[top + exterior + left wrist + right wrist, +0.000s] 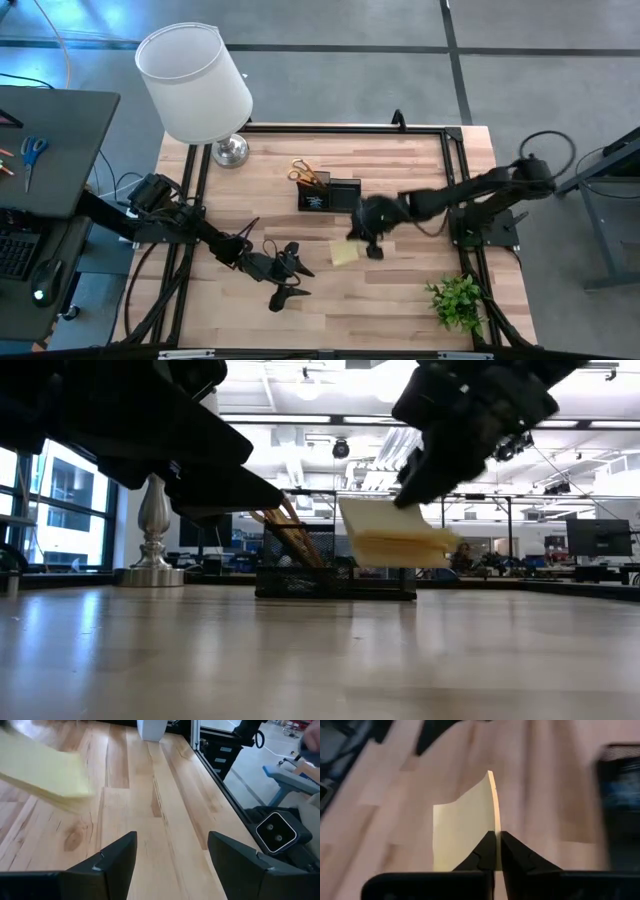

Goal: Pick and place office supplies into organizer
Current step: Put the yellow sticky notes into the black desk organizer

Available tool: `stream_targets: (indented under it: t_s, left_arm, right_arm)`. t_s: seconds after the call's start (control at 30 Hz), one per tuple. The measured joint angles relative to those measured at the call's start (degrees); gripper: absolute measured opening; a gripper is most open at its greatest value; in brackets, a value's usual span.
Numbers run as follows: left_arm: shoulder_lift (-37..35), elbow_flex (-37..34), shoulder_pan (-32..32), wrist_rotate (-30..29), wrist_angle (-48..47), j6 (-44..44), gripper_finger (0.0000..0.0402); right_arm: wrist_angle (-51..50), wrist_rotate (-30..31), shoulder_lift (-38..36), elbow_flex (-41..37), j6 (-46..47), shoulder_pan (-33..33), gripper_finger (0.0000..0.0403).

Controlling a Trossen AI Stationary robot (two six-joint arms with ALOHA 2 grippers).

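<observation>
1. Currently, the step in hand appears to be the carry of the yellow square sticky-note pad (pixel 345 254) toward the small black mesh rectangular organizer (pixel 330 194).
2. Right gripper (pixel 497 851): its two dark fingers are pinched tight on one edge of the pad. In the low view the pad (pixel 392 532) hangs clear of the light wooden slatted table (pixel 400 300), tilted, with one corner drooping.
3. Pad location: in the high view it lies between the two arms, near the organizer but on the side toward the table's front edge, not yet over either compartment.
4. Organizer contents: yellow-handled scissors (pixel 302 171) and orange and dark pencils stand upright in the compartment toward the lamp side, as the low view also shows (pixel 285 532). The other compartment appears free, though its floor is hidden.
5. Left gripper (pixel 170 865): fingers spread wide with nothing between them, hovering low over the table beside the pad; this arm waits.
6. Next move, by judgement: bring the pad over the free compartment, keep it face up, lower it inside the walls, then release.
7. Caution: the grip is on one edge only, so the pad may swing or fan open; a slow approach is advisable.
</observation>
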Motion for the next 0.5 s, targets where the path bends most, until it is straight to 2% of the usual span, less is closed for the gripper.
stream_targets:
  t_s: [0.17, 0.33, 0.5]
  left_arm:
    - [0.0, 0.0, 0.0, 0.05, -0.11, -0.02, 0.0232]
    - [0.0, 0.0, -0.11, 1.11, -0.15, -0.04, 0.0232]
    - [0.0, 0.0, -0.11, 1.11, -0.15, -0.04, 0.0232]
  right_arm:
    - [-7.29, -0.69, -6.11, 2.49, -6.02, -9.8, 0.0005]
    - [-7.19, -9.76, -7.57, 2.49, -8.36, -21.19, 0.0003]
    - [-6.95, -15.64, -4.49, 2.49, -11.21, -29.17, 0.0005]
